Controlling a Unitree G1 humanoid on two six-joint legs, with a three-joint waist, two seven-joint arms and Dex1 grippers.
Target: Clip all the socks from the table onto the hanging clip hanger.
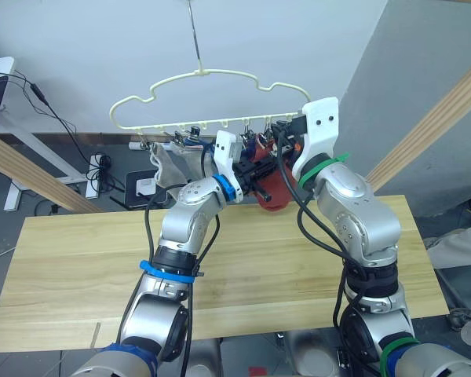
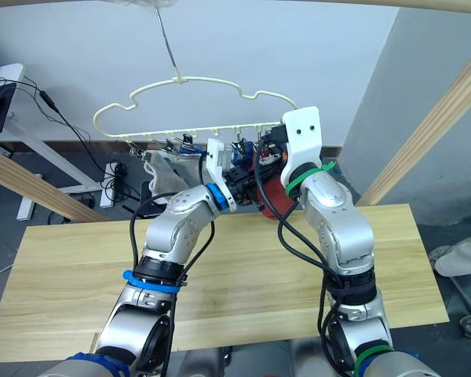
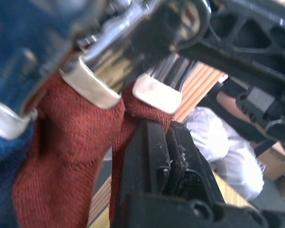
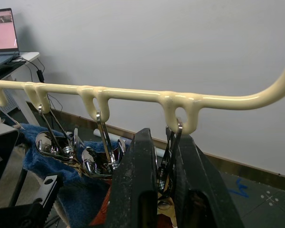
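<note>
Our right gripper (image 4: 157, 180) had its two black fingers pinched on a small shiny metal clip (image 4: 170, 156) that hung from the last loop of the pale yellow wavy wire clip hanger (image 4: 133, 95). Our left gripper (image 3: 167, 142) had its fingers pressed together on the edge of a rust-red soft fabric sock (image 3: 57, 156), right under the clip's cream-tipped pad, with the fabric reaching up to it. Whether the red sock was already caught in a clip we could not tell. In the head views both grippers met under the hanger's right end, where the red sock (image 1: 273, 192) hung down beside them. Blue sock fabric (image 4: 42, 159) hung from the neighbouring clips, and a light grey sock (image 1: 173, 166) hung from a clip nearer the hanger's left end. The hanger (image 1: 180, 82) hung by its slim metal hook (image 1: 194, 35) above the far edge of the pale wooden plank table (image 1: 78, 259), whose visible top was bare of socks
</note>
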